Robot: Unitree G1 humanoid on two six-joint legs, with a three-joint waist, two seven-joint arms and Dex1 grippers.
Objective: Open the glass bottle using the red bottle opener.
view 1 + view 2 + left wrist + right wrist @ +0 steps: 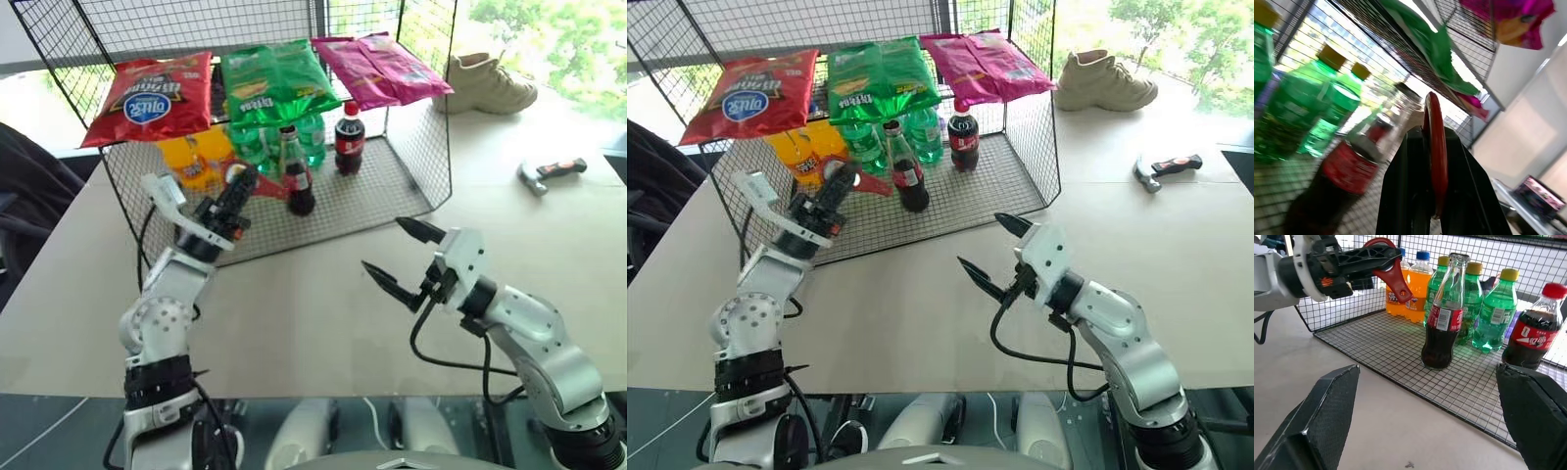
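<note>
left pincer (232,202) clenched on red bottle opener (1387,265), held near glass bottle (1443,318) neck, likely to pass it to right pincer; bottle upright in wire rack (392,181) | right pincer (397,257) released, likely waiting to take the opener

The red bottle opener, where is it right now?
The red bottle opener is clamped in the left gripper, raised over the wire rack's floor, just left of the glass bottle, not touching it.

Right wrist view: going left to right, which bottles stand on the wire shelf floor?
Orange soda bottles → glass bottle → green bottle with yellow cap → plastic cola bottle with red cap.
</note>
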